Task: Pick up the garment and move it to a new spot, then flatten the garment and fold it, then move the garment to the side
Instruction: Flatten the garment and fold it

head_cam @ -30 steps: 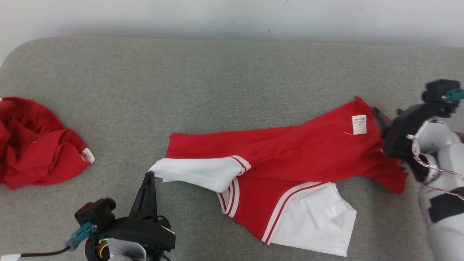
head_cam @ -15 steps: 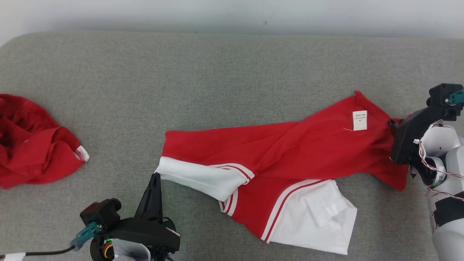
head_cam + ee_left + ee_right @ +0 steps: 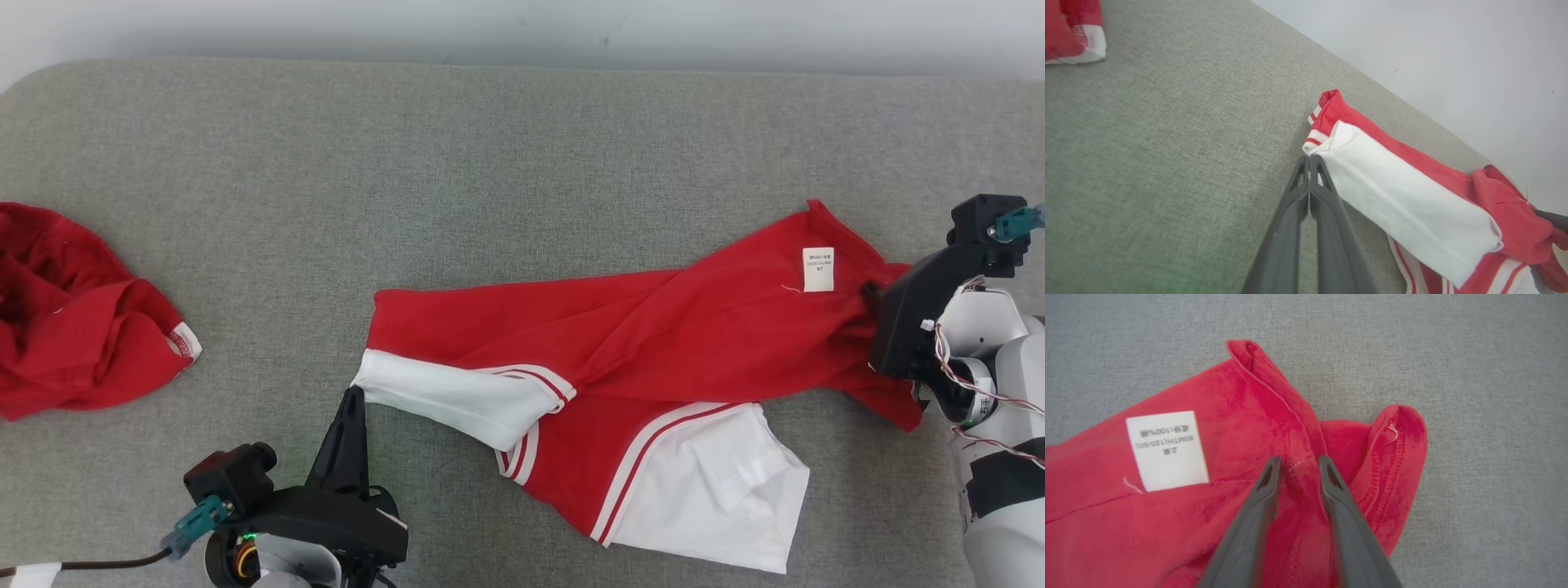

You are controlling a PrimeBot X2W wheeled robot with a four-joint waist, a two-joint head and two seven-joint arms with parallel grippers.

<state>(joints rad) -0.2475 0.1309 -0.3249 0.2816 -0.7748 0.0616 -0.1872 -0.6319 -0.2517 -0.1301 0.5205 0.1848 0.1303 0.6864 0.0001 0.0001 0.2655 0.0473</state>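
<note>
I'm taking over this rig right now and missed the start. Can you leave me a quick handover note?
Left gripper: jaws shut, pinching the tip of the white sleeve.
Right gripper: jaws closing on a bunched fold at the red hem, beside the label.
Garment: lying between both grippers on the grey surface, twisted, not flat.
A second red garment lies crumpled at far left.
Done: left end gripped. To do: flatten, fold, move aside.
</note>
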